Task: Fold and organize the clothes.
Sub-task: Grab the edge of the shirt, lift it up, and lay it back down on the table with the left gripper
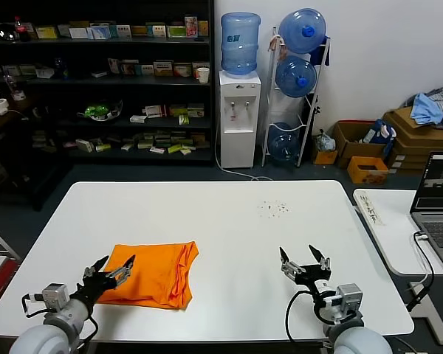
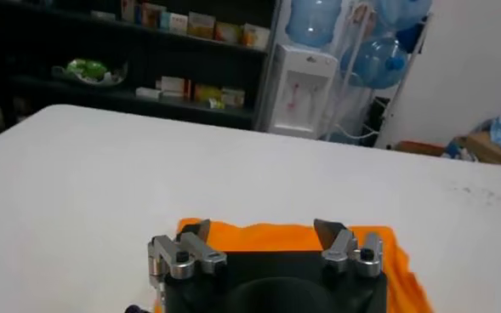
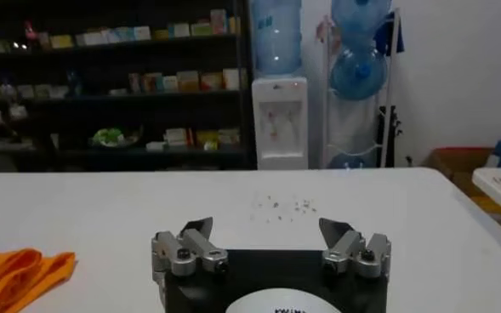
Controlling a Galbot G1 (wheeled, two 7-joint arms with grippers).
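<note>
On the white table [image 1: 229, 221], near left, the orange shirt [image 1: 155, 274] lies folded into a compact rectangle, so folding looks nearly done; next comes tidying or one last fold. Left gripper [image 1: 111, 271] hovers spread at its near edge; right gripper [image 1: 305, 263], released, waits well apart. Some cut-off lettering is visible on the right gripper.

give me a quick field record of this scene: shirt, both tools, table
shirt: orange T-shirt, folded into a rough rectangle, lying flat on the near left of the table
left tool: left tool open, over the shirt's near left edge, holding nothing
right tool: right tool open, over bare table at near right, apart from the shirt
table: white table, small dark specks toward its far right
</note>
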